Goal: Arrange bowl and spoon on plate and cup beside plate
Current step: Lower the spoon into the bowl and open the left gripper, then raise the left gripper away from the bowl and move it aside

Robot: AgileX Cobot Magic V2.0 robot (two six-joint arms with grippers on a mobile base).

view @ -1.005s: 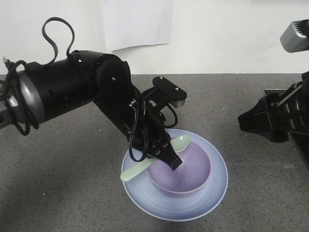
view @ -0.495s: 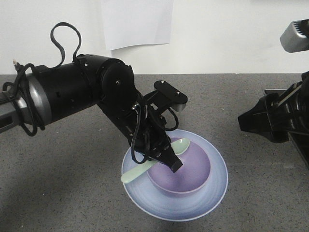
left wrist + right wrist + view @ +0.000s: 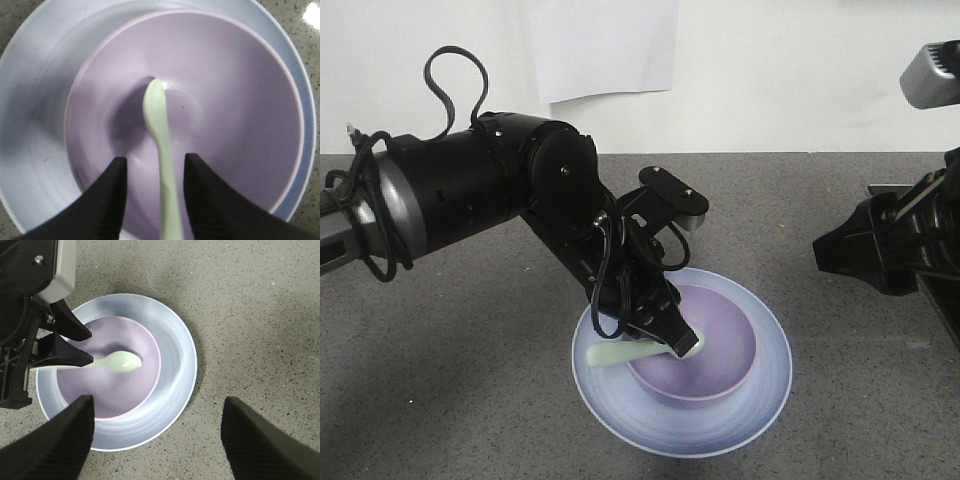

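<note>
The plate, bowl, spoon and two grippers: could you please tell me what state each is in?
plate: flat on the table, carrying the bowl.
bowl: upright on the plate, holding only the spoon.
spoon: lying in the bowl, handle between the jaws of the left gripper, gaps either side.
left gripper: open, over the bowl.
right gripper: open, empty.

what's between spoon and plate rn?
The bowl. The left wrist view shows the spoon with its head lying inside the bowl, and the bowl sits on the plate.
</note>
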